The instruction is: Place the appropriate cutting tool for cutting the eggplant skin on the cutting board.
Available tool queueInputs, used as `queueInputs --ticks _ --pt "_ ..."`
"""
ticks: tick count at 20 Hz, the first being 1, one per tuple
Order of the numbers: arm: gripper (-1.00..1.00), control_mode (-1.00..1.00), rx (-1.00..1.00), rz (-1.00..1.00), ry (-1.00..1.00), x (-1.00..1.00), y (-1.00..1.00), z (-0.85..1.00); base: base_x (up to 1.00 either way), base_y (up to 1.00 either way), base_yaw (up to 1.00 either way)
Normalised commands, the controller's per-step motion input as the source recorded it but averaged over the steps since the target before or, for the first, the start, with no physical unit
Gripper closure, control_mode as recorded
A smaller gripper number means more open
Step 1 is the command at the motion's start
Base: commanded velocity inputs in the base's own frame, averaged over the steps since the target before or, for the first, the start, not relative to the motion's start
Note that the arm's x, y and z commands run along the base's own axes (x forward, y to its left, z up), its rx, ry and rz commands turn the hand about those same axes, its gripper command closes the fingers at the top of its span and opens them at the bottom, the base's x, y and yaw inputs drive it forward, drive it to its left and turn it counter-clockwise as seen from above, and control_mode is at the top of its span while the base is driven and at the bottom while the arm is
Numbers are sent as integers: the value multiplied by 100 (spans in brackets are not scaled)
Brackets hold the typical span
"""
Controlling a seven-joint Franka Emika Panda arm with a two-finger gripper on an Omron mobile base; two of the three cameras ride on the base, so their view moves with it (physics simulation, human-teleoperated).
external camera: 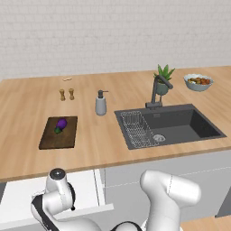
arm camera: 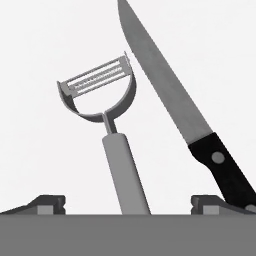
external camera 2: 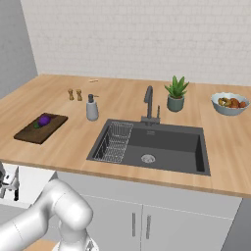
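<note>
The cutting tool, a silvery-grey peeler [arm camera: 121,165], lies on the white floor of an open drawer [external camera: 20,196] under the counter's left end. My gripper [arm camera: 129,204] is open right above it, with one fingertip on each side of the slim handle and no contact. A long knife [arm camera: 167,90] with a black handle lies just to the right of the peeler in the hand view. Up on the counter, the small purple eggplant [external camera: 61,123] rests on the dark brown cutting board [external camera: 56,137]. The right base view shows the board [external camera 2: 34,132] and eggplant [external camera 2: 44,120] at far left, and my gripper [external camera 2: 8,188] low at the left edge.
A soap dispenser [external camera: 100,103] and two small shakers [external camera: 66,94] stand behind the board. To the right are a dark sink [external camera: 180,126] with a wire rack [external camera: 137,128], a faucet [external camera: 156,92], a potted plant [external camera: 163,79] and a fruit bowl [external camera: 198,82].
</note>
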Motion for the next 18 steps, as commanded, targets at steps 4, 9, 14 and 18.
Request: queueInputs --ticks 4,9,14,18 --pt "-100 -100 0 0 0 0 0 -12 0 0 0" --pt "-100 -100 0 0 0 0 0 -12 0 0 0" --pt "-100 -100 0 0 0 0 0 0 0 0 0" --pt "100 -100 0 0 0 0 0 0 0 0 0"
